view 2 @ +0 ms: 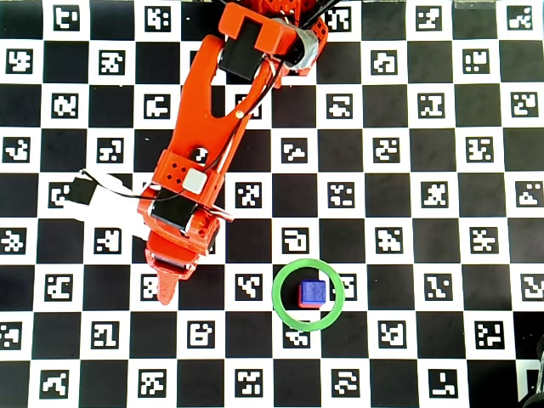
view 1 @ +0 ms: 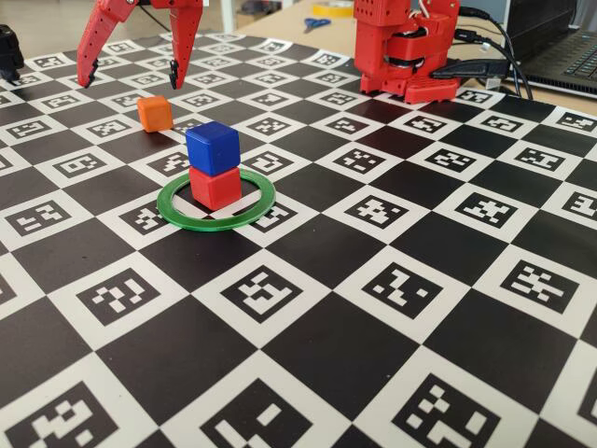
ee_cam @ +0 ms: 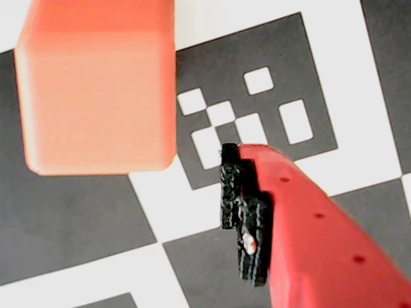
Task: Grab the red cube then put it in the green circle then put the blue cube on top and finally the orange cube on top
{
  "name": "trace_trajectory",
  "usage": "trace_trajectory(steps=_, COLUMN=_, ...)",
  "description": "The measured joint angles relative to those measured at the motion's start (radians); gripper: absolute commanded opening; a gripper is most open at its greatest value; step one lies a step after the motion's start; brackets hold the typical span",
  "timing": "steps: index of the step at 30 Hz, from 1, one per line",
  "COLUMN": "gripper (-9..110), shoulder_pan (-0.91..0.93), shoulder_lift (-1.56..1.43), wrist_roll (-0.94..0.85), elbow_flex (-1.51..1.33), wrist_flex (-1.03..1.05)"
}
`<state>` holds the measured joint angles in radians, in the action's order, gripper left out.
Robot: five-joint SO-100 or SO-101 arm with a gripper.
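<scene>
The blue cube (view 1: pixel 213 147) sits on the red cube (view 1: pixel 215 188) inside the green circle (view 1: pixel 216 224). The overhead view shows the blue cube (view 2: pixel 313 292) within the ring (view 2: pixel 277 296), with only a sliver of red under it. The orange cube (view 1: pixel 155 112) lies on the board behind and to the left of the stack. My gripper (view 1: pixel 131 77) hangs open above and just behind it, empty. In the wrist view the orange cube (ee_cam: pixel 96 83) fills the upper left, apart from the one visible finger (ee_cam: pixel 302 224). In the overhead view my arm (view 2: pixel 212 127) hides the orange cube.
The board is a black-and-white checker of printed markers (view 1: pixel 392 289). The red arm base (view 1: pixel 406 51) stands at the back right, with cables and a dark laptop (view 1: pixel 560 47) beyond it. Scissors (view 1: pixel 315 23) lie off the board at the back.
</scene>
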<state>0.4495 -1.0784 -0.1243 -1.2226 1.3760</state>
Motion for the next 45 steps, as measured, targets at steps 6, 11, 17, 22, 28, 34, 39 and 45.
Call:
trace_trajectory(steps=6, gripper=52, shoulder_pan=0.000, shoulder_lift=0.026, wrist_roll=0.011, elbow_flex=0.000, wrist_flex=-0.029)
trace_trajectory(steps=11, gripper=52, shoulder_pan=0.000, shoulder_lift=0.057, wrist_roll=0.009, elbow_flex=0.000, wrist_flex=-0.051)
trace_trajectory(steps=17, gripper=52, shoulder_pan=0.003, shoulder_lift=0.080, wrist_roll=0.009, elbow_flex=0.000, wrist_flex=-0.072)
trace_trajectory(steps=22, gripper=52, shoulder_pan=0.014, shoulder_lift=0.084, wrist_roll=0.008, elbow_flex=0.000, wrist_flex=-0.077)
trace_trajectory(steps=28, gripper=52, shoulder_pan=0.015, shoulder_lift=0.084, wrist_roll=-0.003, elbow_flex=-0.006, wrist_flex=-0.098)
trace_trajectory(steps=34, gripper=52, shoulder_pan=0.015, shoulder_lift=0.084, wrist_roll=-0.002, elbow_flex=-0.038, wrist_flex=-0.114)
trace_trajectory(steps=39, gripper=48, shoulder_pan=0.015, shoulder_lift=0.084, wrist_roll=-0.005, elbow_flex=-0.046, wrist_flex=-0.120)
trace_trajectory(steps=45, gripper=39, shoulder_pan=0.015, shoulder_lift=0.084, wrist_roll=-0.005, elbow_flex=-0.057, wrist_flex=-0.120)
